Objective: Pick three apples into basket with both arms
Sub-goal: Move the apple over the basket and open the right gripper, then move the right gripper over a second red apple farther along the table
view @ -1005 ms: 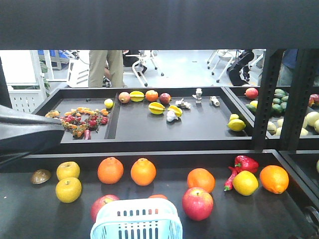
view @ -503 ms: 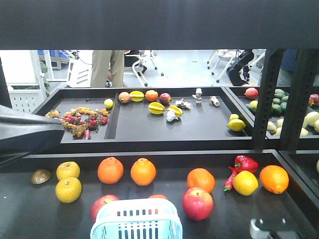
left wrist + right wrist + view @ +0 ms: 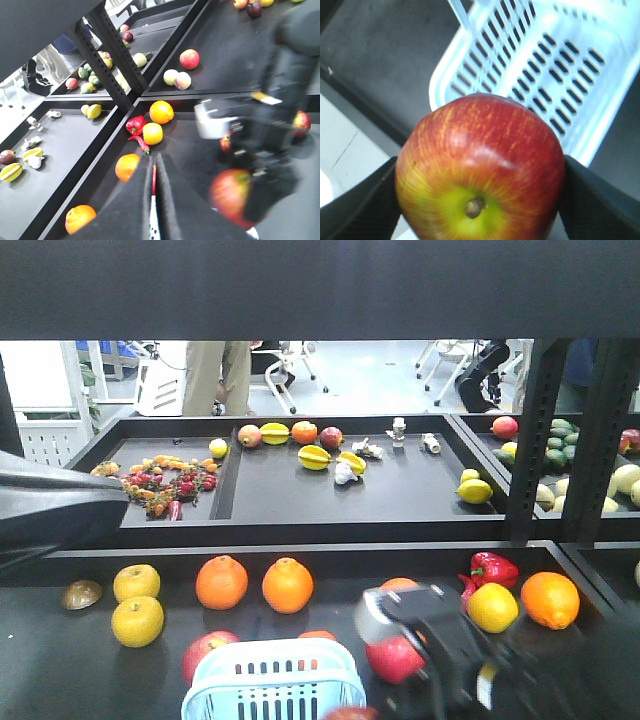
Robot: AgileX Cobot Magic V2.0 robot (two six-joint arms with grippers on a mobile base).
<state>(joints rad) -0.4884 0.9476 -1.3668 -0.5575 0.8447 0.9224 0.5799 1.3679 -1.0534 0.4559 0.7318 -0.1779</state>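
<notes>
Apple point(image 3: 480, 165), pinched in the right pincer point(image 3: 480, 207) near the basket point(image 3: 535, 60), should clear the rim before release; left pincer point(image 3: 153, 175) looks pressed together.

We find no legible text, label, brand, number or sign on any surface in these three views.

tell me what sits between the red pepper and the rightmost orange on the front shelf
A single yellow fruit lies there, seen in the front-facing view.
</notes>
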